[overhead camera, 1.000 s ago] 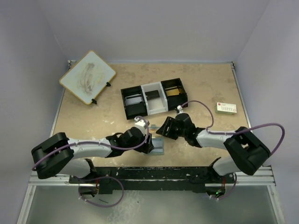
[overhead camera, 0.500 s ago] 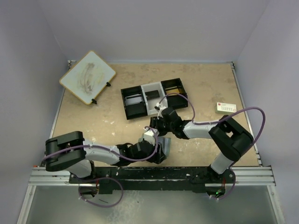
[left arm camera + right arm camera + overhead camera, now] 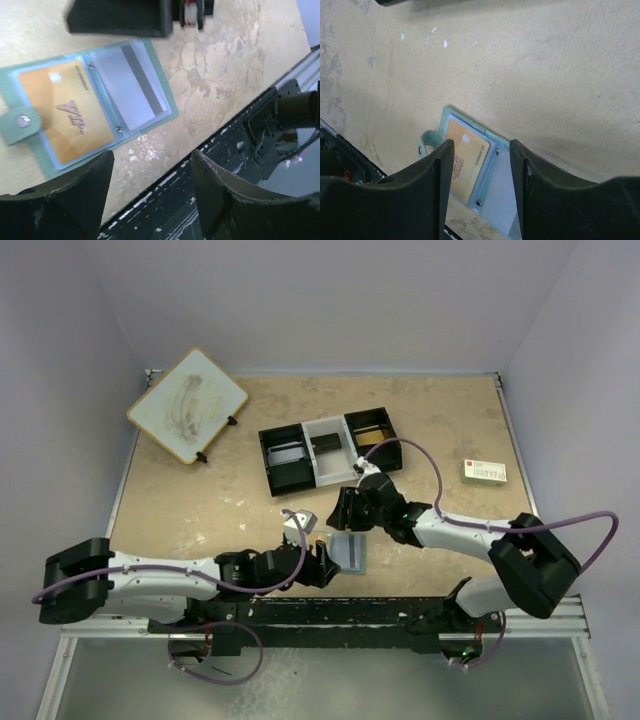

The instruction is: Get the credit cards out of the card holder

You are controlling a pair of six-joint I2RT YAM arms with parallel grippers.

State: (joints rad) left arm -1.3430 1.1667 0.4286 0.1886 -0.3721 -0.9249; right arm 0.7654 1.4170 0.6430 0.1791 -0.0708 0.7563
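The table point(image 3: 200, 510) carries the card holder point(image 3: 352, 552) near its front edge, opened flat between the two arms. The left gripper point(image 3: 150, 165) hovers just beside and above it, jaws wide with nothing between them. The right gripper point(image 3: 481, 150) hangs over it from the far side, jaws apart and likewise empty.

The holder looks light and floppy, a thin folding wallet. It would probably slide or lift off the table if a card is pulled without something pinning it, so one gripper should likely press or clamp its green border while the other draws.

Both cards sit in clear pockets. The orange-gold card point(image 3: 65, 120) fills the panel next to the clasp tab point(image 3: 19, 122), and the pale grey card point(image 3: 131, 87), with a dark stripe, lies in the other panel. They look stiff, thin and smooth, so slippery between hard fingers and with very little edge to catch. I cannot tell which side of each pocket is open. The best hold is probably a pinch across whatever short edge stands proud of the sleeve, pulled in the card's own plane.
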